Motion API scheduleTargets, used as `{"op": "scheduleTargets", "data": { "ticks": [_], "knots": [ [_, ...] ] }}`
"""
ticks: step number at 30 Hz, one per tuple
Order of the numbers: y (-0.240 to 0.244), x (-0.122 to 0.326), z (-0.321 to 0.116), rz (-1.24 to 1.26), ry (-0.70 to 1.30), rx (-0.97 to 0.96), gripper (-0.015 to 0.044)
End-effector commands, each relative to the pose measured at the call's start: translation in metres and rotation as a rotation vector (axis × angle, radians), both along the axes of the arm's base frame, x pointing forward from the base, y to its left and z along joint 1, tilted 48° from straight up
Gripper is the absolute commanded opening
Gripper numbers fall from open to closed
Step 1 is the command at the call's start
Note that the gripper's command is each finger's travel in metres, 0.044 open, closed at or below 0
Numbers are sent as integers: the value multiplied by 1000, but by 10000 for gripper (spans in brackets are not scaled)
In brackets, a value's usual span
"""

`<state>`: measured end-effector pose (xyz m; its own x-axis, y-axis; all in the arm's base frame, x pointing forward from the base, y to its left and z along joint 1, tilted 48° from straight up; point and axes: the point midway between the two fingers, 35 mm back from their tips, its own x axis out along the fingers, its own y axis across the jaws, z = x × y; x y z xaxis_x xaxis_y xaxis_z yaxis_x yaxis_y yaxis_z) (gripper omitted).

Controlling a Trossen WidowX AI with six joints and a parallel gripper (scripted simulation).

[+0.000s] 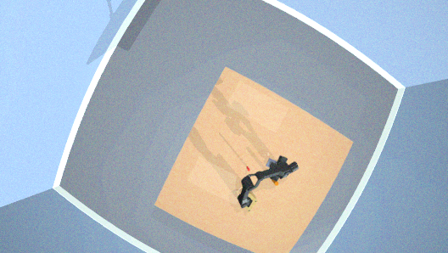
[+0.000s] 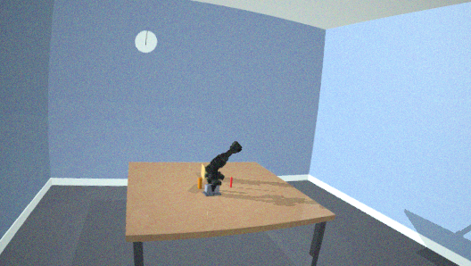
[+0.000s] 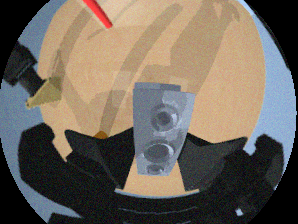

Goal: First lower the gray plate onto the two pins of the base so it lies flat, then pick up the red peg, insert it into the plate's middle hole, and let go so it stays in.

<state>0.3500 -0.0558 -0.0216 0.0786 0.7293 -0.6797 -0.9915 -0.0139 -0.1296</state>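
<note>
Walls (image 1: 416, 38) (image 2: 187, 98) of blue rise around me, some paler than others, with white trim running along their foot. Gray floor (image 1: 140, 119) (image 2: 103, 214) spreads out beneath a wooden table (image 1: 314, 148) (image 2: 165, 210), whose dark legs show at its near corners. A black arm (image 1: 265, 173) (image 2: 218, 162) stands on the table, bent, with its highest joint reaching up to the right as I look from the side. Long shadows stretch across the wood.

High on the far wall hangs a round white clock (image 2: 145, 41), its thin dark hand pointing nearly straight up. Down on the table, a flat yellow piece (image 1: 251, 203) (image 2: 203, 170) (image 3: 46, 94) shows beside the arm.

The claw (image 1: 276, 165) (image 2: 213, 187) (image 3: 156, 127) is closed on the gray plate (image 1: 270, 162) (image 2: 209, 188) (image 3: 145, 107), with one finger at each side of it. Round openings show on the plate's face. From the side, the plate is right at the dark base (image 2: 218, 194), just above it or touching; I cannot tell which, nor can I make out the pins.

An orange block (image 1: 276, 183) (image 2: 200, 183) (image 3: 101, 135) stands upright near the base. On the opposite side of the plate, the slim red peg (image 1: 249, 169) (image 2: 231, 182) (image 3: 100, 14) stands upright on the table, apart from the claw.
</note>
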Motion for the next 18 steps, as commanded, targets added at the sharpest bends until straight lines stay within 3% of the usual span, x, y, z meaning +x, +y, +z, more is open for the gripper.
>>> {"op": "scheduleTargets", "data": {
  "ticks": [1, 9, 18],
  "knots": [
    [5, 0, -4, -4, 4, 4, 0],
    [2, 0, -2, 0, 0, 1, 0],
    [2, 0, -2, 0, 0, 1, 236]
  ]
}}
